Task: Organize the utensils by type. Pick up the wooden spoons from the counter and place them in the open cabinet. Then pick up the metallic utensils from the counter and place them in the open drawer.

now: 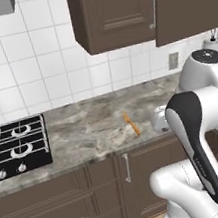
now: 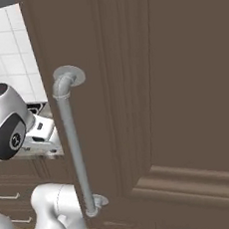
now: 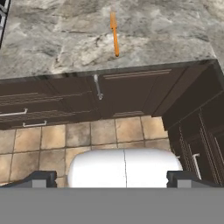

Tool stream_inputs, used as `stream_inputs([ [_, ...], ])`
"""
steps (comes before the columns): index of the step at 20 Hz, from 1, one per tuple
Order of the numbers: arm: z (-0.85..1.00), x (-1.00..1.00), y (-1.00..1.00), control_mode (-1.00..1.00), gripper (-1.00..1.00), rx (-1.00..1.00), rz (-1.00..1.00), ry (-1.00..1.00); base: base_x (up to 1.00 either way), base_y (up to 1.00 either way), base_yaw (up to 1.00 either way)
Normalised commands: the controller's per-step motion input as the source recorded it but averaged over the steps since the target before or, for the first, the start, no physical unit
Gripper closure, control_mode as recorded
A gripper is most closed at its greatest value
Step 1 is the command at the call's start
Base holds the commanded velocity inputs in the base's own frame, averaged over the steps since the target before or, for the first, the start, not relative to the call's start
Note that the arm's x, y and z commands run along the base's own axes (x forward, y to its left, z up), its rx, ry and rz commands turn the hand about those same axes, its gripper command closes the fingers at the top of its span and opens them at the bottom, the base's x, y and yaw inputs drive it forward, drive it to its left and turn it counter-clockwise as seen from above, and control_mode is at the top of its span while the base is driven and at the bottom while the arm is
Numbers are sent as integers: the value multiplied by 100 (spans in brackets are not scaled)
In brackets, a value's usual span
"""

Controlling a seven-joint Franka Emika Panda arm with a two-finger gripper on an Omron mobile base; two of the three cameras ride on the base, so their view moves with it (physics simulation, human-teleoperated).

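A slim bright orange utensil point(image 1: 131, 124) lies alone on the grey-brown marbled counter point(image 1: 84, 128), near its front edge. In the hand view the orange utensil point(image 3: 114, 34) sits far off at the top on the counter point(image 3: 166, 35). My gripper point(image 3: 113, 179) is open, its dark fingertips point(image 3: 41, 178) wide apart with nothing between them, well away from the utensil. The wooden spoons, the open drawer and the inside of the open cabinet are out of view.
A black stove point(image 1: 16, 147) occupies the counter's left end. Dark wall cabinets point(image 1: 114, 13) hang above, and a swung-out door point(image 2: 148, 83) with a grey bar handle point(image 2: 72, 141) stands close to the right base camera. Lower cabinets point(image 3: 122, 94) and tiled floor point(image 3: 87, 135) lie below.
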Motion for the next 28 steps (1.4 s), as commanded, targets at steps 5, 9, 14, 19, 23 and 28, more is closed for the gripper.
stream_inputs([
  [5, 0, 0, 0, 100, -100, 0, 0, 0, 40, -5, 0],
  [9, 0, 0, 0, 100, -100, 0, 0, 0, 40, -3, 0],
  [14, 0, 0, 0, 100, -100, 0, 0, 0, 37, 0, 0],
  [19, 0, 0, 0, 100, -100, 0, 0, 0, 38, 0, 0],
  [23, 0, 0, 0, 100, -100, 0, 0, 0, 35, 0, 0],
  [28, 0, 0, 0, 100, -100, 0, 0, 0, 37, 0, 0],
])
